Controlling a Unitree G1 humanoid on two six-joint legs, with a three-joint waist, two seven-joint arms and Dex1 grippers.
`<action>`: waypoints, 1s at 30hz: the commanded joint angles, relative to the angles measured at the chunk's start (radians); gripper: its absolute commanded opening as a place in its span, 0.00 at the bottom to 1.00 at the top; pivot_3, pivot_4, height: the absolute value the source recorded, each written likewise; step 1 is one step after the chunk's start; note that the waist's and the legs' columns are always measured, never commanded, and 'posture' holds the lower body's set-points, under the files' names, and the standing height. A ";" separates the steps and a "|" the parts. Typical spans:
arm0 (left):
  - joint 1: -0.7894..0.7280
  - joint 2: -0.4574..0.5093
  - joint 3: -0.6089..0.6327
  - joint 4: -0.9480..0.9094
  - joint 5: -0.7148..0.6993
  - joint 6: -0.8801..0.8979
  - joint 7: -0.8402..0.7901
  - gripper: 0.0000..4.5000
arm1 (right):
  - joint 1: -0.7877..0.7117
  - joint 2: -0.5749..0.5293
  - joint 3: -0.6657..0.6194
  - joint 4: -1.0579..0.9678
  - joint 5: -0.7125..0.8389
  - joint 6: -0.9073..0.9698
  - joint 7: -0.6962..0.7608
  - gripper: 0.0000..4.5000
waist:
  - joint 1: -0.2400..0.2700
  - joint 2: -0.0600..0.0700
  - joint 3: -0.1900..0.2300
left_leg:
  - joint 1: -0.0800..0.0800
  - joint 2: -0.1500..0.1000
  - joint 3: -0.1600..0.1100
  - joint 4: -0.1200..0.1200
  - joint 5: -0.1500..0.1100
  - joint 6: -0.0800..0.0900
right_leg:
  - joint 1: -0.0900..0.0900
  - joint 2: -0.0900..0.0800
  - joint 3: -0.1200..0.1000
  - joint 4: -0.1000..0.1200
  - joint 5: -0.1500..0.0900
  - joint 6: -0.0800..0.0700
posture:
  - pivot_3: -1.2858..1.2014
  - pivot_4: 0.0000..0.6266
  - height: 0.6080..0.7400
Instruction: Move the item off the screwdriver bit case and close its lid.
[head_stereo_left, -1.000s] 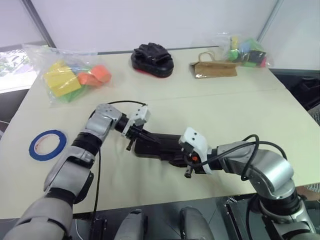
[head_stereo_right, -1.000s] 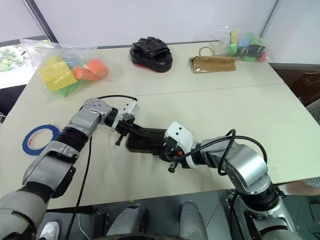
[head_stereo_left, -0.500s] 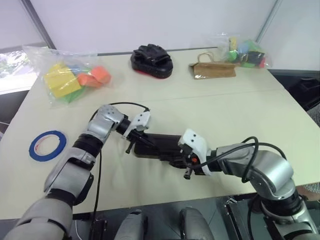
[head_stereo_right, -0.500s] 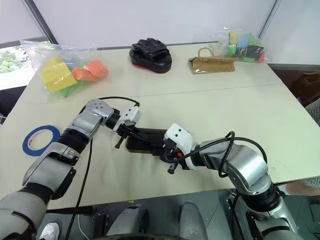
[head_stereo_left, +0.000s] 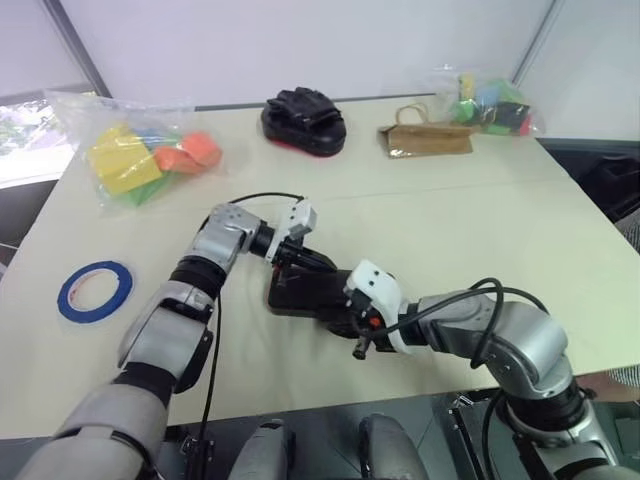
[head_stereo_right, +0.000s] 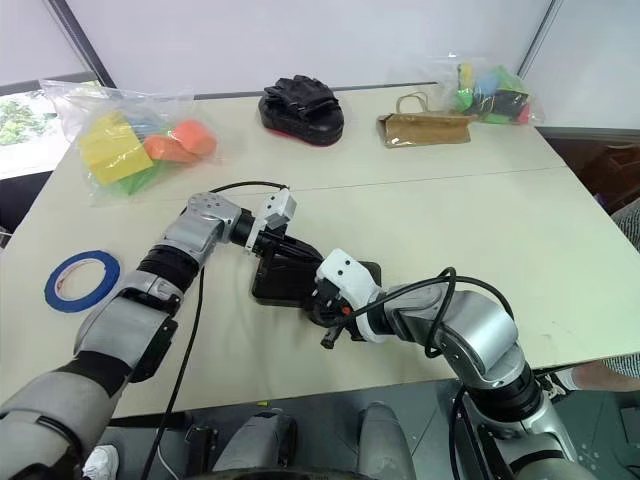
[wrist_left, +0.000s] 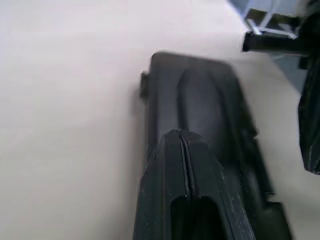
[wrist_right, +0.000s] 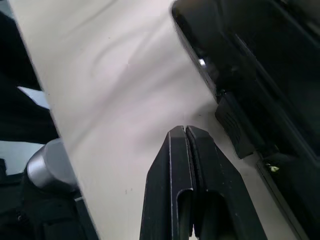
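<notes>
Both pincers (fingers together) angled at case (head_stereo_left: 310, 290).

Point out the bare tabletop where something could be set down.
Free: the wide stretch right of the screwdriver bit case, below the paper bag; also the strip between the blue tape roll and the bag of blocks. Crowded: around the case, where both tools meet.

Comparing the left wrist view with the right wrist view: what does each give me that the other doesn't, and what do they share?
Left wrist view alone: the left gripper, fingers pressed together, lying over the screwdriver bit case, whose dark top runs away from them. Right wrist view alone: the right gripper, also shut, over bare table beside the case's edge, with a small black latch tab sticking out. Shared: the dark case on the beige table, and a shut gripper holding nothing.
</notes>
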 joint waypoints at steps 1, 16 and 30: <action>-0.040 -0.015 0.027 0.030 0.019 -0.044 0.021 0.00 | 0.009 0.003 0.024 0.007 -0.012 -0.038 -0.026 0.00 | 0.001 0.000 0.000 | 0.000 0.000 0.000 0.000 0.000 0.000 | 0.000 0.000 0.000 0.000 0.000 0.000 | 0.52 0.24 1.00; -0.082 -0.069 0.070 0.171 0.081 -0.147 0.144 0.00 | 0.030 0.023 0.056 0.055 -0.039 -0.088 -0.094 0.00 | -0.002 0.000 0.000 | 0.000 0.000 0.000 0.000 0.000 0.000 | 0.000 0.000 0.000 0.000 0.000 0.000 | 0.52 0.24 1.00; -0.023 -0.079 0.031 0.152 0.155 -0.195 0.082 0.00 | 0.020 0.037 0.064 0.073 -0.050 -0.096 -0.117 0.00 | -0.002 0.000 0.000 | 0.000 0.000 0.000 0.000 0.000 0.000 | 0.000 0.000 0.000 0.000 0.000 0.000 | 0.52 0.24 1.00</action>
